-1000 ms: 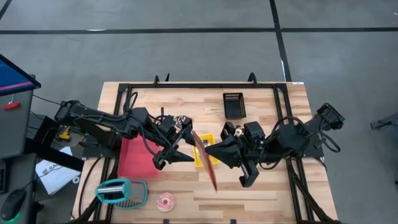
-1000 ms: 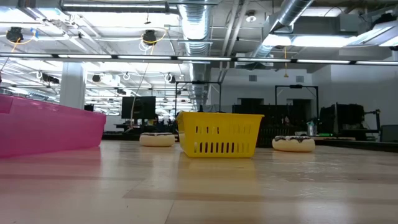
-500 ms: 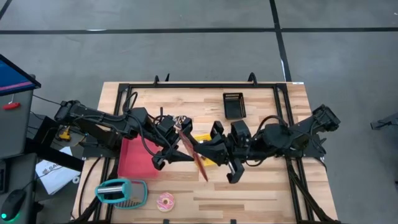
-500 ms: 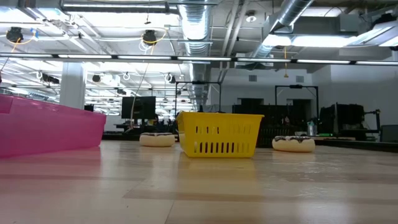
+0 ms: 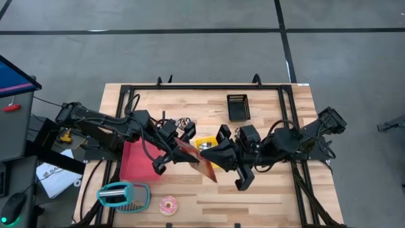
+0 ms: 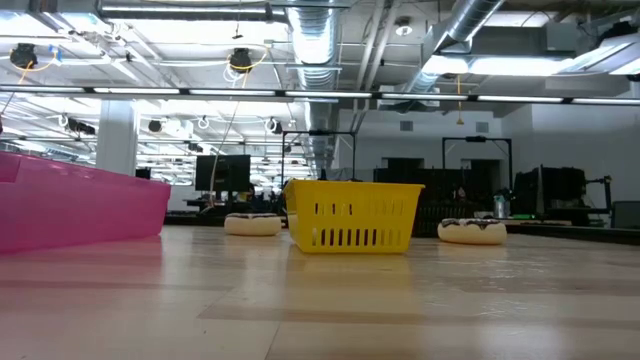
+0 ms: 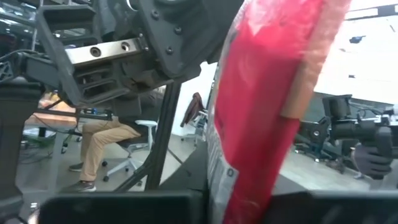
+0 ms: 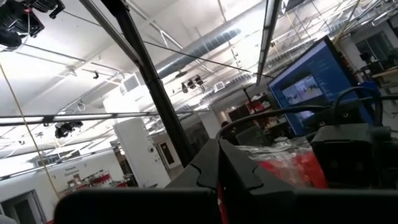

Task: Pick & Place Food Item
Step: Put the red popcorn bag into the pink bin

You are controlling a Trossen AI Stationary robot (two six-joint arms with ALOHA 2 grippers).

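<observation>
A red food packet [image 5: 197,161] hangs in the air over the middle of the table, between the pink tray [image 5: 136,161] and the yellow basket [image 5: 205,144]. My left gripper [image 5: 179,151] comes at it from the table's left and is shut on it. My right gripper [image 5: 212,158] comes from the right and is also shut on it. In the left wrist view the packet [image 7: 267,106] fills the middle of the picture. The right wrist view shows its crinkled red film [image 8: 292,168] just past the fingers. The low view shows neither gripper nor the packet. My left gripper pinches the packet's left end [image 5: 183,148] between its two fingers, coming roughly level from the table's left. The packet [image 7: 249,180] rises from between the fingers, clear of the table. My right gripper pinches the packet's right edge [image 8: 219,194] between its two fingers, coming from the table's right, slightly raised. Only a red sliver shows between the fingers. The packet slants, clear of the table.
A black basket [image 5: 238,107] stands at the far side. A teal-framed object [image 5: 123,195] and a pink donut [image 5: 169,205] lie near the front left. The low view shows the yellow basket [image 6: 352,215] with two donuts [image 6: 252,224] [image 6: 471,231] beside it.
My right gripper has brought the packet toward the left gripper. My left gripper has stayed in place and shut on the packet's left end. The packet, seen edge-on before, has tipped and now shows its broad face from above.
</observation>
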